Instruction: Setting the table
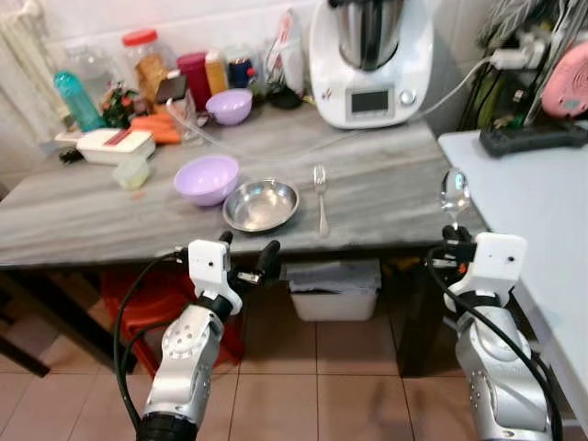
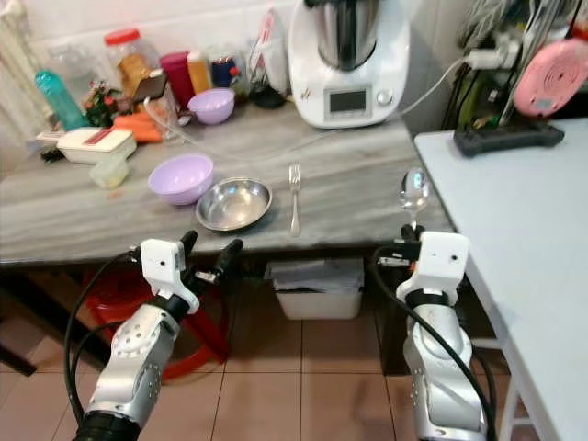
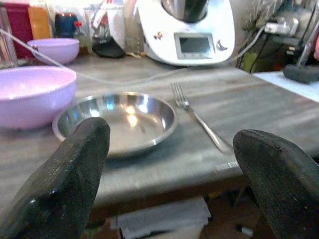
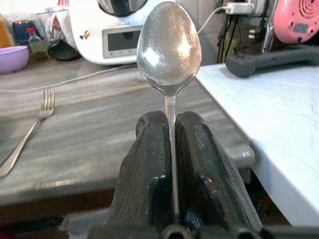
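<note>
A steel plate [image 1: 261, 204] lies near the front edge of the grey table [image 1: 386, 175], with a fork [image 1: 321, 197] just to its right and a lilac bowl [image 1: 207, 178] touching its left side. My right gripper [image 1: 455, 241] is shut on a spoon [image 1: 454, 193], held upright by its handle at the table's front right corner. In the right wrist view the spoon [image 4: 169, 45] stands above my closed fingers [image 4: 149, 164]. My left gripper [image 1: 246, 258] is open, higher than and in front of the plate [image 3: 117, 119].
A white kitchen machine [image 1: 369, 60] stands at the back, its cable running across the table. Jars, bottles, a second lilac bowl [image 1: 229, 106] and a white box [image 1: 115, 145] crowd the back left. A white counter [image 1: 533, 202] adjoins on the right. A bin [image 1: 333, 289] sits underneath.
</note>
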Available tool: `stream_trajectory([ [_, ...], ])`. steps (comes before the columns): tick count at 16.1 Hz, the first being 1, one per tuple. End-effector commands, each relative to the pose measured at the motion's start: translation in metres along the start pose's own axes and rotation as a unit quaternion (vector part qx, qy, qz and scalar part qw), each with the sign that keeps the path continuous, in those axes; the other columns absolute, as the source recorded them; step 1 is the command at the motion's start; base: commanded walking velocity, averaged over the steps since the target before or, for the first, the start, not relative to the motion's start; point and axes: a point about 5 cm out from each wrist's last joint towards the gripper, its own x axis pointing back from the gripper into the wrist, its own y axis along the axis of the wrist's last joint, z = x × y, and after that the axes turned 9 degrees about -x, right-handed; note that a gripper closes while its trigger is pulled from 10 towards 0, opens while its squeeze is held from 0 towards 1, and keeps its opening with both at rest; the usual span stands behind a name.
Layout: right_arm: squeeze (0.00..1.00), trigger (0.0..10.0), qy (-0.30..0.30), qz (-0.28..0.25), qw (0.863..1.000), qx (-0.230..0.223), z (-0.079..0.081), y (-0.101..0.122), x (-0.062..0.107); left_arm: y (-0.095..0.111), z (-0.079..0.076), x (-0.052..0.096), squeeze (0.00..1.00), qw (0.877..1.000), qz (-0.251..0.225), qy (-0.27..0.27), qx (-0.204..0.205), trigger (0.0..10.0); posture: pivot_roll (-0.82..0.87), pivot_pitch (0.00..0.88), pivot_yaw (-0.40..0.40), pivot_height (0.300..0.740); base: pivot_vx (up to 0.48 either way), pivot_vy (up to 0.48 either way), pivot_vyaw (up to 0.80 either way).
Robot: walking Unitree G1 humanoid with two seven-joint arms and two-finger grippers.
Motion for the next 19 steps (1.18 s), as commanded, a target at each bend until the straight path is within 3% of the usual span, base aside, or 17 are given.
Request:
stream_trajectory([
  [1, 0.00, 10.0, 0.015, -0.006, 1.000, -0.008, 0.011, 0.002, -0.001, 0.002, 0.013, 0.004, 0.00, 1.000, 0.003, 0.014, -0.008, 10.0, -0.10, 0.000, 0.118, 0.740, 0.379, 0.000, 0.00],
  [9, 0.00, 10.0, 0.021, -0.001, 1.000, -0.002, 0.011, 0.000, 0.001, 0.000, 0.015, 0.011, 0.00, 1.000, 0.011, 0.025, -0.007, 10.0, -0.10, 0.000, 0.110, 0.740, 0.351, 0.000, 0.00],
  [10, 0.00, 10.0, 0.025, 0.002, 1.000, 0.000, 0.011, 0.000, 0.002, 0.008, 0.014, 0.013, 0.00, 1.000, -0.006, 0.020, -0.004, 10.0, -0.10, 0.000, 0.110, 0.740, 0.000, 0.000, 0.00],
  [13, 0.00, 10.0, 0.027, 0.006, 1.000, -0.004, 0.012, -0.003, 0.004, 0.006, 0.019, 0.024, 0.00, 0.999, -0.001, 0.031, -0.021, 10.0, -0.10, 0.000, 0.112, 0.740, 0.000, 0.000, 0.00],
  [15, 0.00, 10.0, 0.025, 0.014, 0.999, -0.014, 0.012, -0.005, 0.006, -0.002, 0.025, 0.038, 0.00, 0.999, 0.020, 0.038, -0.033, 10.0, -0.10, 0.000, 0.119, 0.740, 0.000, 0.000, 0.00],
  [19, 0.00, 10.0, 0.004, 0.043, 0.997, -0.070, 0.010, -0.010, -0.002, -0.011, 0.026, 0.050, 0.00, 0.998, 0.045, 0.011, -0.037, 10.0, -0.09, 0.002, 0.117, 0.740, 0.000, 0.000, 0.00],
])
